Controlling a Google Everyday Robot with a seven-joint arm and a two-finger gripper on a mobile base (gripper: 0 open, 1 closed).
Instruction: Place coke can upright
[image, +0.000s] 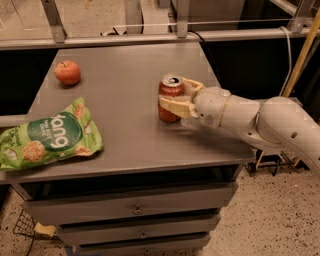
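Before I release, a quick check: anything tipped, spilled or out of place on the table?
Nothing spilled. The coke can stands upright on the table, the gripper opening around it. One oddity: the green snack bag hangs past the table's left edge. The apple sits at the far left.

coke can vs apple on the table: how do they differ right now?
Shape: the coke can is a cylinder standing upright, silver top up; the apple is round.
Contact: the gripper, reaching in from the right, is opening around the coke can; the apple sits free.
Position: the coke can is right of centre; the apple is near the back-left corner.
Shared: both are red and appear to rest on the grey table.
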